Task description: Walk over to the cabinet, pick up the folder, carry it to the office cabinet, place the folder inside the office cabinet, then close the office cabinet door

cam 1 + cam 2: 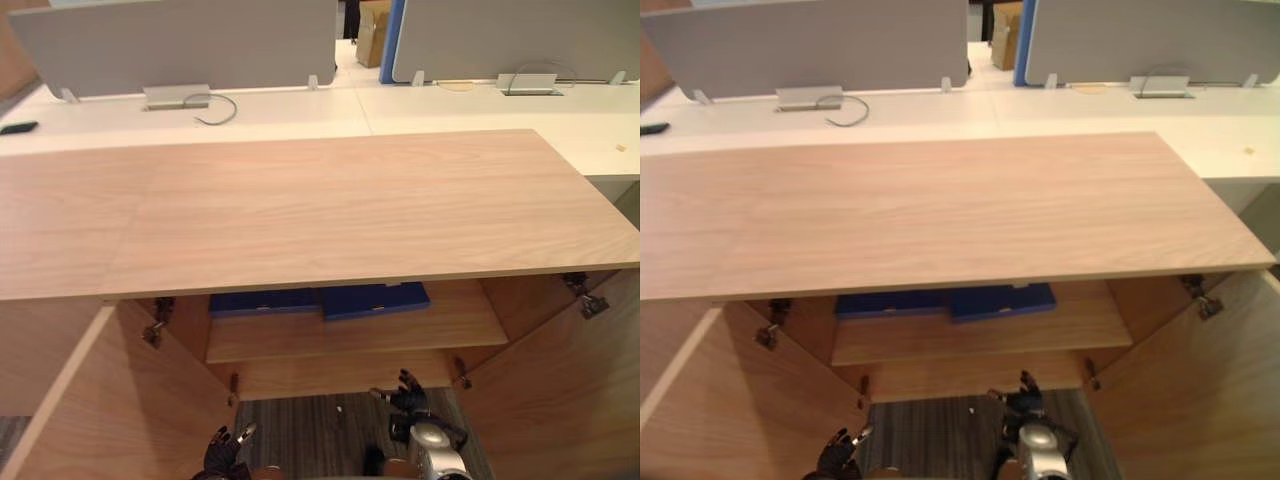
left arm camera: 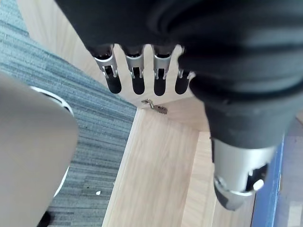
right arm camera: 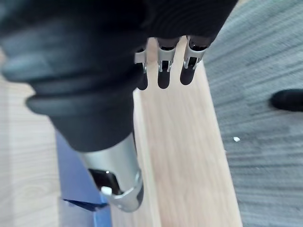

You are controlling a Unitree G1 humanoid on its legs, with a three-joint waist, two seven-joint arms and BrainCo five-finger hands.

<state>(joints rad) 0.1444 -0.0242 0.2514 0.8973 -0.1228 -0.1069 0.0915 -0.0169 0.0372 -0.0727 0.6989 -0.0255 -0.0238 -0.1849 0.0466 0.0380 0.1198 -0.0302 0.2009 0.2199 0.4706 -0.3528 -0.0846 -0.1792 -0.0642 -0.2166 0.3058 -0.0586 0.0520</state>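
Two dark blue folders lie flat side by side on the shelf (image 1: 400,330) inside the wooden office cabinet, one on the left (image 1: 262,302) and one on the right (image 1: 375,298). Both cabinet doors stand swung open, the left door (image 1: 110,410) and the right door (image 1: 570,390). My left hand (image 1: 222,452) hangs low in front of the cabinet's lower left, its fingers (image 2: 138,78) straight and empty. My right hand (image 1: 408,398) is below the shelf's front edge, with straight fingers (image 3: 162,71) holding nothing. A blue folder edge (image 3: 75,175) shows past its thumb.
The cabinet's wide wooden top (image 1: 320,210) overhangs the opening. Behind it runs a white desk (image 1: 450,105) with grey divider panels (image 1: 180,45), a loose cable (image 1: 215,110) and a black device (image 1: 18,127). Grey striped carpet (image 1: 320,430) covers the floor between the doors.
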